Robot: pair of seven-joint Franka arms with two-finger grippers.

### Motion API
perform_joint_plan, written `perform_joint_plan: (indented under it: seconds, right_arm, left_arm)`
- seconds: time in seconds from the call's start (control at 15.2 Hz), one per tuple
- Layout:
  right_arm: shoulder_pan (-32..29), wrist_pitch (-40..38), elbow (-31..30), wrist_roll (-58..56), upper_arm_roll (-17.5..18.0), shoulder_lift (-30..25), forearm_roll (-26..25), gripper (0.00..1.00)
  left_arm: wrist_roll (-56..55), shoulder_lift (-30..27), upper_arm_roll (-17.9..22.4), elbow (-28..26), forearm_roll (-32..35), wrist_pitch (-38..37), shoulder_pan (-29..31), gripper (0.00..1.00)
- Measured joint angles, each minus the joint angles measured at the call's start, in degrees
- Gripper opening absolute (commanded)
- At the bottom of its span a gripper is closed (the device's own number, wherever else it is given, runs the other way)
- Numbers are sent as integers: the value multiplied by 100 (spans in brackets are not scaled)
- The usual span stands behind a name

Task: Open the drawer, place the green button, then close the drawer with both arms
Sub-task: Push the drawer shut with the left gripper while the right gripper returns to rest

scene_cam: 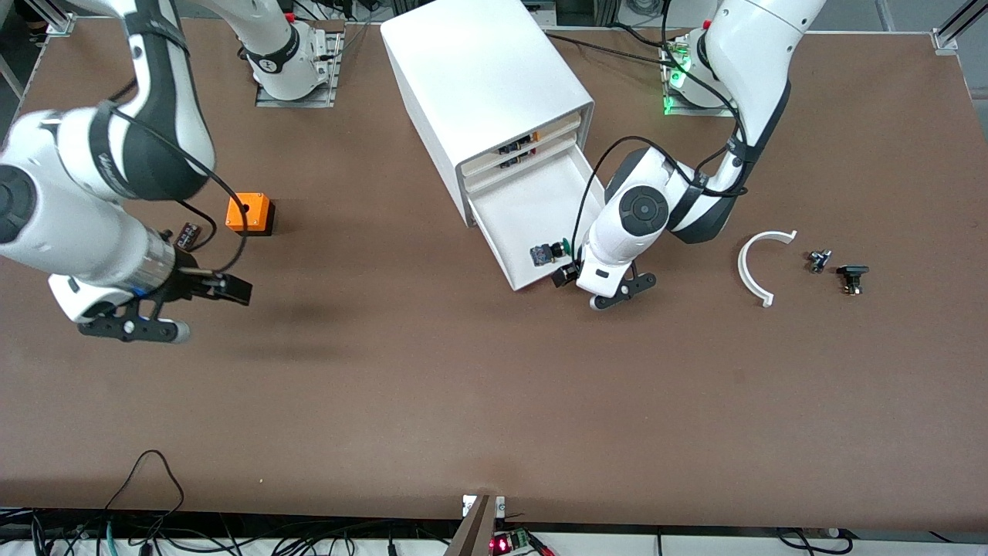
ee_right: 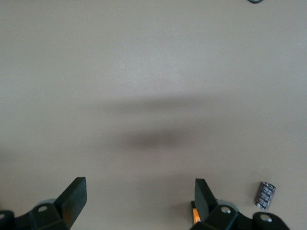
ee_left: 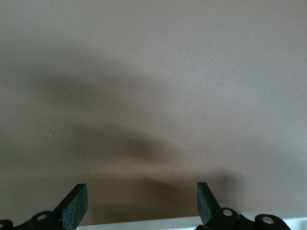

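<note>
The white cabinet (scene_cam: 478,77) stands in the middle of the table with its third drawer (scene_cam: 525,205) pulled out. The button (scene_cam: 549,252), with its green cap, lies in the drawer near the drawer's front. My left gripper (scene_cam: 566,274) is open and empty, low at the drawer's front corner. In the left wrist view (ee_left: 142,203) it shows over bare table, with a white edge between its fingers. My right gripper (scene_cam: 228,287) is open and empty over the table near the orange box, and it also shows in the right wrist view (ee_right: 140,201).
The orange box (scene_cam: 248,213) sits toward the right arm's end, with a small dark part (scene_cam: 189,234) beside it. A white curved piece (scene_cam: 760,266) and two small black parts (scene_cam: 818,260) (scene_cam: 852,278) lie toward the left arm's end. The two upper drawers show black-and-orange parts (scene_cam: 515,150).
</note>
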Motion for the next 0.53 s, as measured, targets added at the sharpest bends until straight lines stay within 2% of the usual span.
perform_joint_plan:
  seconds: [0.26,0.53]
  right_arm:
    - [7,-13,-640,-31,-46,-828,-29,100]
    - [-19,-253,-888,104,128,-1313,-426,100]
  left_arm:
    - [-170,37,-9,-1,60,15,-79,100]
    - [-195,35,-103,-6,63,-201,-217,100]
